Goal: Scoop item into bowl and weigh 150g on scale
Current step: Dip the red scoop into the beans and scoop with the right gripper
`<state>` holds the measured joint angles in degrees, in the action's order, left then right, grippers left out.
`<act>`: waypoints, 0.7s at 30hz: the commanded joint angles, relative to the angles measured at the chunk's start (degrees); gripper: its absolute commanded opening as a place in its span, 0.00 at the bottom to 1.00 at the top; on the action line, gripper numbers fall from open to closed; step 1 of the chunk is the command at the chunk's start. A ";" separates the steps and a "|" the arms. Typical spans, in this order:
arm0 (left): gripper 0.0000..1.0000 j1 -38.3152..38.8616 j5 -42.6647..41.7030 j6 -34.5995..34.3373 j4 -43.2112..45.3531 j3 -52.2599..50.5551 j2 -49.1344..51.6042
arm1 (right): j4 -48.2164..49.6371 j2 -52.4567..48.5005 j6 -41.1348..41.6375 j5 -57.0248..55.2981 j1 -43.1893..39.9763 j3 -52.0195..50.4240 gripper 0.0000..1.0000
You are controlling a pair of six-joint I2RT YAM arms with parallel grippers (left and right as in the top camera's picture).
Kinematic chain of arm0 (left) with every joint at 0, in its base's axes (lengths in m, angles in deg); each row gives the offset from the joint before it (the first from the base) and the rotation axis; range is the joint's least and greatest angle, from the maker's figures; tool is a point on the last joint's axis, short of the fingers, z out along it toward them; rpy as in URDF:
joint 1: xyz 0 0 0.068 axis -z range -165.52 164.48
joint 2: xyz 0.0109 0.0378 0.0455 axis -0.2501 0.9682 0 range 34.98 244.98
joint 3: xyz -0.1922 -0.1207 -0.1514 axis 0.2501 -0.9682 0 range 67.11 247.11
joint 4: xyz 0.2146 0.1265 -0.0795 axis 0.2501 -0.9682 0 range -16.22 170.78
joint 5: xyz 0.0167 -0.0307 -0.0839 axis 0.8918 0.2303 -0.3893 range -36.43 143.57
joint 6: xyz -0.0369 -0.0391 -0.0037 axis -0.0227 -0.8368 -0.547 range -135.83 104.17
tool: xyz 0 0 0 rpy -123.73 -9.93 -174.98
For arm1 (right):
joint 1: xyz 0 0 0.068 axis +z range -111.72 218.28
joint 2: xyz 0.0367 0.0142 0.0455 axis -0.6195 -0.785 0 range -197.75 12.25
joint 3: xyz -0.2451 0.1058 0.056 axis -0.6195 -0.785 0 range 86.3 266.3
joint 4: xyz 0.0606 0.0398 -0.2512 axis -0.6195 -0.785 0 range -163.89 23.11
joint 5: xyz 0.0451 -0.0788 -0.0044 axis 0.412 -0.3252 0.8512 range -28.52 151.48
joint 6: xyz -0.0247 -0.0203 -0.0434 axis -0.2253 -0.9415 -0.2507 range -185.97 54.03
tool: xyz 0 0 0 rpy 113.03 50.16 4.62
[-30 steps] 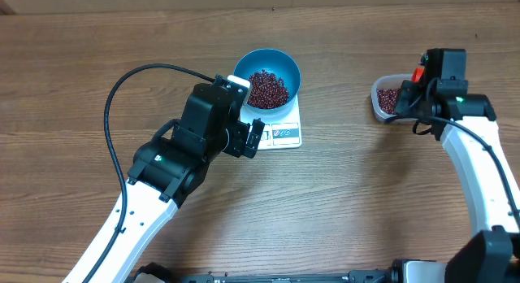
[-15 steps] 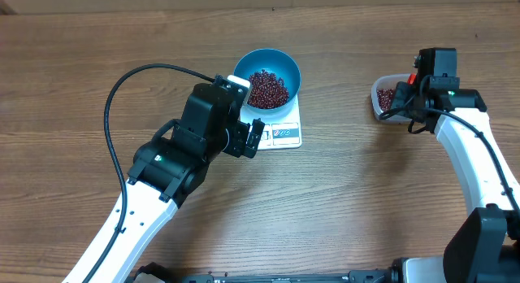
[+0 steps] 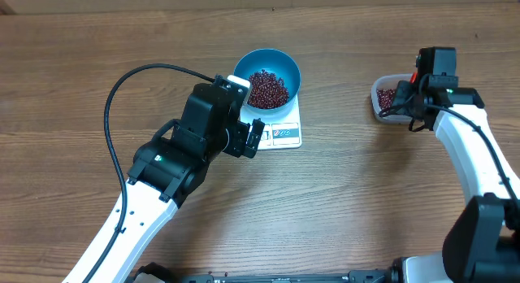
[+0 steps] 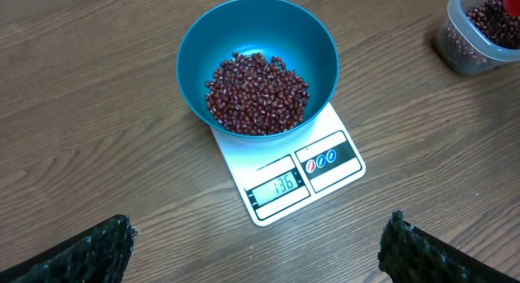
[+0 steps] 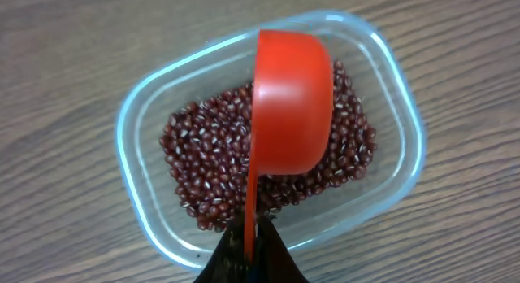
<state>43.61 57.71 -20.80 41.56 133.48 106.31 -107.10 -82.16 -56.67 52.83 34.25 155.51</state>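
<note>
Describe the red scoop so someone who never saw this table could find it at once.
On the wooden table, look right, away from the blue bowl on the white scale. There a clear plastic tub holds dark red beans. The red scoop is held over it, its handle pinched by the right gripper: the only bright red cup.

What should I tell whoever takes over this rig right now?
The left gripper is open and empty, hovering in front of the scale. The right gripper is shut on the handle of the red scoop, which is tilted over the clear tub.
The blue bowl sits on the scale with a heap of beans in it.
The display seems to read 136, short of target.
Left to do: add a little more from the tub until it shows 150.
</note>
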 commanded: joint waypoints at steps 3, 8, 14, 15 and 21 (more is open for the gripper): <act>0.99 -0.24 0.50 0.26 0.07 1.29 0.24 | 0.28 -1.97 -0.15 -1.22 -0.24 0.13 0.04; 0.99 -0.24 0.50 0.26 0.07 1.29 0.24 | 0.72 -4.42 -0.17 -1.84 -0.24 0.13 0.04; 1.00 -0.24 0.50 0.26 0.07 1.29 0.24 | 0.31 -6.08 -1.86 0.15 -0.24 0.13 0.04; 1.00 -0.24 0.50 0.26 0.07 1.29 0.24 | 0.20 -6.14 -3.56 3.80 -0.24 0.13 0.04; 1.00 -0.24 0.50 0.26 0.07 1.29 0.24 | 0.09 -6.12 -5.11 12.48 -0.24 0.13 0.04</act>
<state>43.61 57.69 -20.80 41.56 133.48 106.31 -106.99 -87.67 -60.37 59.24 34.18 155.51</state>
